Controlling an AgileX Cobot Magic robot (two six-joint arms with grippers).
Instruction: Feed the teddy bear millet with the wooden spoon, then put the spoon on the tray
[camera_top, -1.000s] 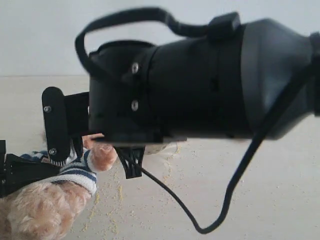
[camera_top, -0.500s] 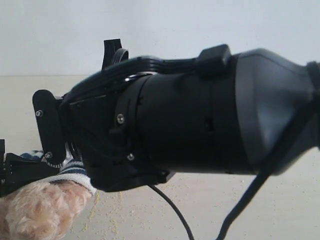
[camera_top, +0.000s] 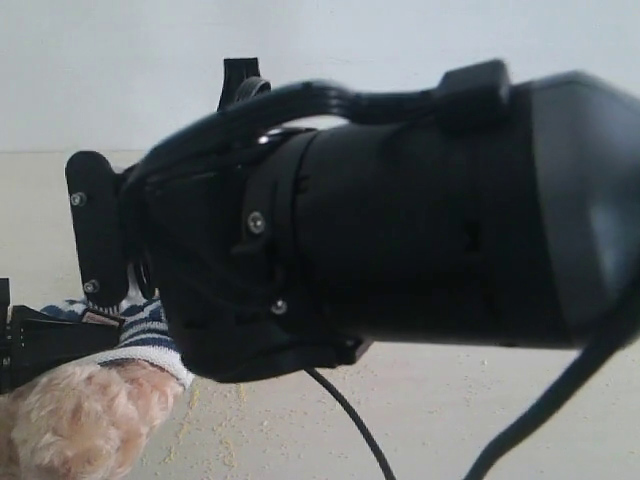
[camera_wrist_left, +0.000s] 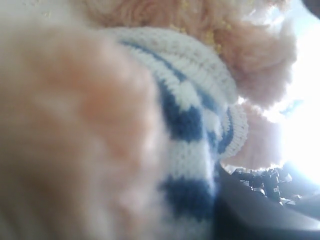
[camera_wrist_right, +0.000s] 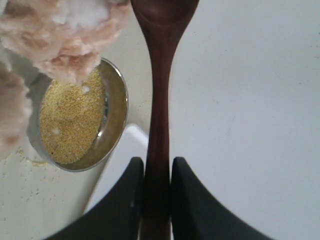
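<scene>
My right gripper (camera_wrist_right: 158, 161) is shut on the handle of the wooden spoon (camera_wrist_right: 159, 100). The spoon's small oval bowl (camera_wrist_right: 165, 9) points away past the white tray (camera_wrist_right: 240, 125). Beside the tray's rounded corner stands the steel bowl (camera_wrist_right: 116, 117) heaped with millet (camera_wrist_right: 70, 120). The teddy bear's fur (camera_wrist_right: 60, 35) hangs over the bowl. The exterior view shows the teddy bear (camera_top: 80, 420) at the lower left, its striped sleeve (camera_top: 150, 340) against my left gripper (camera_top: 40, 345). The striped sweater (camera_wrist_left: 190, 120) fills the left wrist view, with one dark finger (camera_wrist_left: 260, 215) against it.
My right arm (camera_top: 420, 230) fills most of the exterior view and hides the bowl, the tray and the spoon there. Loose millet specks (camera_top: 200, 420) lie scattered on the pale table (camera_top: 560, 390). More specks (camera_wrist_right: 30, 162) lie beside the steel bowl.
My right arm has rolled and come nearer the exterior camera, covering more of that view. The bear's paw that showed under it is now hidden. The left gripper and bear stay put.
</scene>
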